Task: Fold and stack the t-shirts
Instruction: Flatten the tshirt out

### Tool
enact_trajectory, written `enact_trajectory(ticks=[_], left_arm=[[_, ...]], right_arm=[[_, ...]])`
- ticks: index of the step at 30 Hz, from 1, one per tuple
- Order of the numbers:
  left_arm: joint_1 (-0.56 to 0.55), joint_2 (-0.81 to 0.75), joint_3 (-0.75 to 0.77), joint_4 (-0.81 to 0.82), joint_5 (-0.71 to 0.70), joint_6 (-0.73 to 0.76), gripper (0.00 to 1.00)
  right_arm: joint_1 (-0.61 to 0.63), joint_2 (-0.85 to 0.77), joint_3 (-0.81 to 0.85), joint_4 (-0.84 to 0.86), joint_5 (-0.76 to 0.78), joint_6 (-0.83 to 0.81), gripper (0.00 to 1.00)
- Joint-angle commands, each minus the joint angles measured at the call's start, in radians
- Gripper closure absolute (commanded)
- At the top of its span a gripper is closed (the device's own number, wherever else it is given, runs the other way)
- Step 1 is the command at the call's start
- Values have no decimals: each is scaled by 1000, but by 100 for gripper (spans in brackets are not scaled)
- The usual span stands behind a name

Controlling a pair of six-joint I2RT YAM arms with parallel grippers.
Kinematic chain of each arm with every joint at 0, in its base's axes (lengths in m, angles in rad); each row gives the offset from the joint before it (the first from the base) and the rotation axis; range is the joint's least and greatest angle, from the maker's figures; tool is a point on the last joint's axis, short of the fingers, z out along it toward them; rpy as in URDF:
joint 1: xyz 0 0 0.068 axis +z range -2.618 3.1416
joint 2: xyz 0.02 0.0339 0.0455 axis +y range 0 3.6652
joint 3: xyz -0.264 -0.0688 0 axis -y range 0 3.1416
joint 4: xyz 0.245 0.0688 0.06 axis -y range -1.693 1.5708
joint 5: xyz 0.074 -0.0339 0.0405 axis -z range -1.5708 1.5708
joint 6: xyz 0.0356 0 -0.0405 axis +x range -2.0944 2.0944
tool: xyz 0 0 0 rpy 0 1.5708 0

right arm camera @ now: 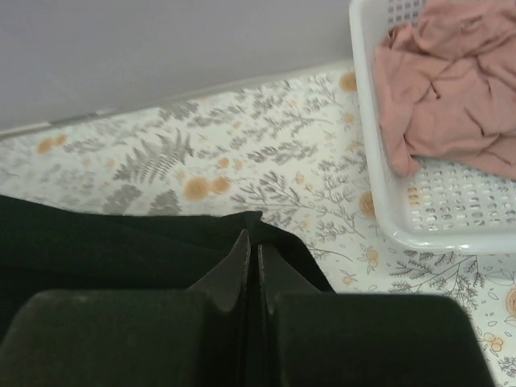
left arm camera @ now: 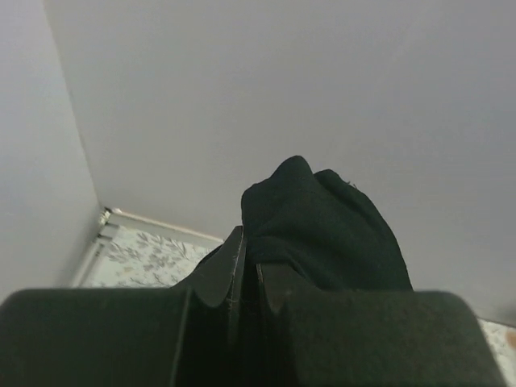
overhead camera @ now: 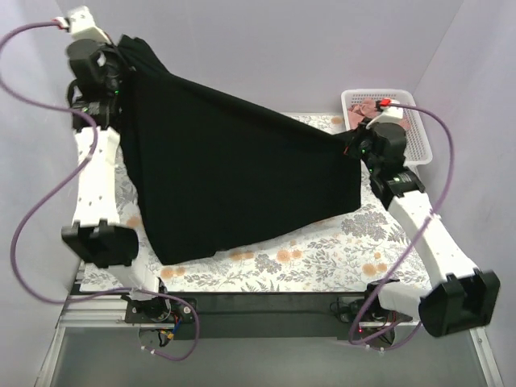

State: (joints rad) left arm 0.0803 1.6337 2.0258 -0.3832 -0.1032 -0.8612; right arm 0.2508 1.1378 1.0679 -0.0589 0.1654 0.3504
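The large black t-shirt (overhead camera: 234, 177) hangs stretched between both grippers above the floral table, its lower edge drooping toward the front left. My left gripper (overhead camera: 113, 68) is raised high at the back left and is shut on one corner of the shirt, which bunches above the jaws (left arm camera: 322, 226). My right gripper (overhead camera: 355, 145) is lower at the right and is shut on the other corner (right arm camera: 161, 250). The dusty-pink t-shirt (right arm camera: 451, 89) lies crumpled inside the white basket (overhead camera: 419, 137) at the back right.
The table wears a floral cloth (overhead camera: 339, 250) showing at the front and right of the hanging shirt. The white lattice basket's rim (right arm camera: 379, 193) lies just right of my right gripper. Grey walls enclose the back and sides.
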Motion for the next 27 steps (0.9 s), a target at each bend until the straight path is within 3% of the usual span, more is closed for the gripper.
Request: enact_trajectory(ticks=[1, 6, 8, 9, 10, 11, 14, 17, 21, 27], left_arm=[[3, 173, 85, 73, 53, -28, 100], [-16, 474, 220, 83, 36, -48, 96], [-20, 547, 253, 87, 33, -58, 88], [-24, 561, 257, 90, 30, -62, 79], [-22, 571, 254, 90, 28, -70, 57], [-24, 566, 228, 92, 27, -88, 42], [-24, 497, 112, 93, 14, -142, 17], [-24, 369, -25, 92, 17, -199, 13], [-25, 163, -347, 20, 5, -260, 13], [-27, -187, -780, -86, -16, -302, 13]], right_arm=[[-5, 127, 21, 119, 103, -31, 99], [-7, 408, 138, 159, 75, -89, 99], [-7, 491, 208, 146, 75, -114, 77], [-7, 508, 228, 134, 71, -122, 67], [-7, 523, 260, 123, 66, -135, 49], [-7, 537, 274, 113, 45, -142, 42], [1, 518, 285, 88, -38, -180, 25], [28, 469, 258, 67, -144, -209, 21], [122, 406, 175, 64, -286, -273, 21], [411, 401, 66, 60, -412, -483, 28]])
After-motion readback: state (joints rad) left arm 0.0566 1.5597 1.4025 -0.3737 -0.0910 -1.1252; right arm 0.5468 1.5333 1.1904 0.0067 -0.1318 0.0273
